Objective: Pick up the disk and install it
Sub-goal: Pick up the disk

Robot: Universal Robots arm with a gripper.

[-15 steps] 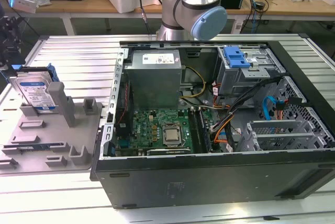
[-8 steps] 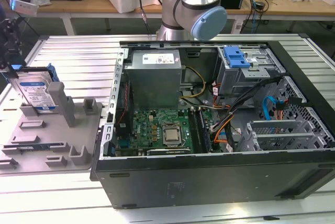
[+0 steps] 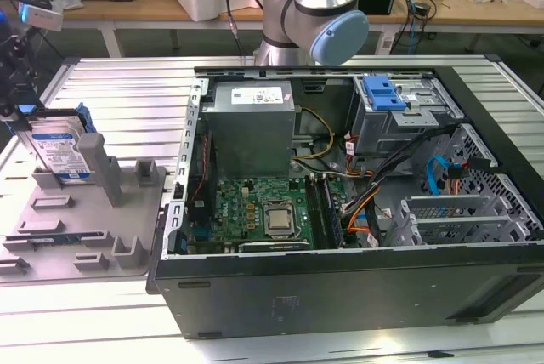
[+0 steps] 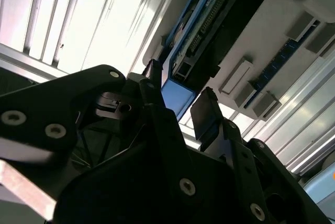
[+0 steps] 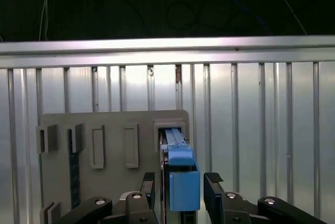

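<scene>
The disk (image 3: 61, 153) stands on edge in a slot of the grey holder (image 3: 93, 232) at the exterior view's left, its white-and-blue label facing out and its blue carrier bracket around it. My gripper (image 3: 20, 117) hangs over the disk's end. In the first wrist view the fingers (image 5: 148, 183) flank the blue bracket (image 5: 183, 185) with narrow gaps on each side, so the gripper (image 5: 180, 178) is open around the disk. The second wrist view shows the disk's connector edge (image 4: 207, 35) and the blue bracket between my fingertips (image 4: 205, 113).
An open computer case (image 3: 340, 287) lies at the exterior view's right, holding a grey power-supply box (image 3: 251, 126), a motherboard (image 3: 263, 211) and a metal drive cage with a blue latch (image 3: 382, 92). The ribbed metal table (image 3: 127, 92) carries all of it. The arm's base (image 3: 310, 15) rises behind the case.
</scene>
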